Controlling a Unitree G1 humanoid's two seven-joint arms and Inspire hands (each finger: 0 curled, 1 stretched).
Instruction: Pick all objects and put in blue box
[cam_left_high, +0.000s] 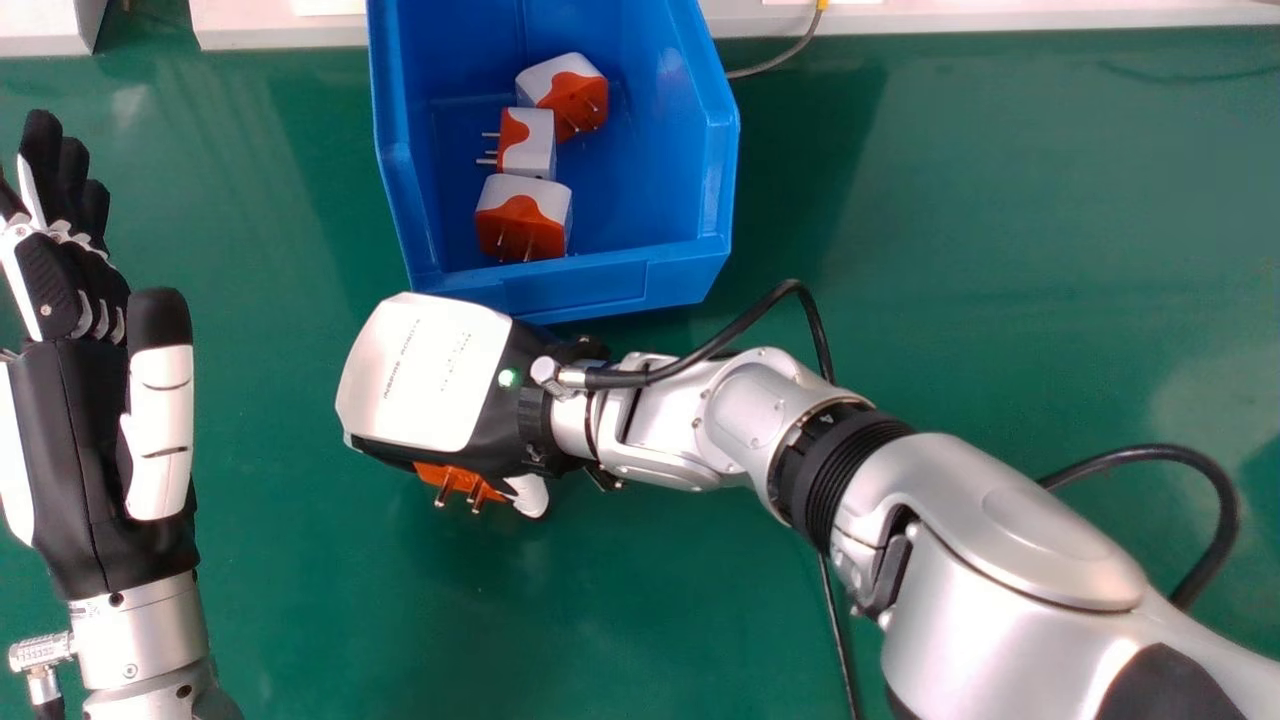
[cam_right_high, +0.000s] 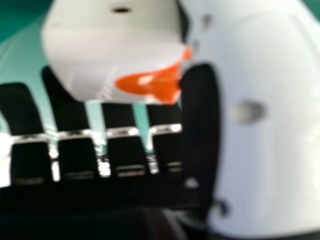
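Pinching an orange-and-white adapter (cam_left_high: 447, 476) between thumb and fingers, the right hand (cam_left_high: 430, 375) is just beside the blue box (cam_left_high: 600, 290) — three more adapters (cam_left_high: 525, 215) lie inside — while the left hand (cam_left_high: 75, 450), fingers straight, shows at the head view's left.

Place: robotics lab or workshop; which of the two, uncertain. Evidence, by item. Silver jointed robot arm (cam_left_high: 1000, 530), with black cable (cam_left_high: 1190, 455) looped beside, over the desk (cam_left_high: 1000, 250). Left hand (cam_left_high: 80, 430), mechanical, black and white, with metal wrist and cable fitting. Desk surface: plain green, smooth, faintly shiny. Open blue bin (cam_left_high: 570, 290), parts-storage type, with white-and-orange plugs (cam_left_high: 525, 215) inside. Far edge: pale strip (cam_left_high: 1000, 14); thin grey cable (cam_left_high: 780, 68), yellow-ended.
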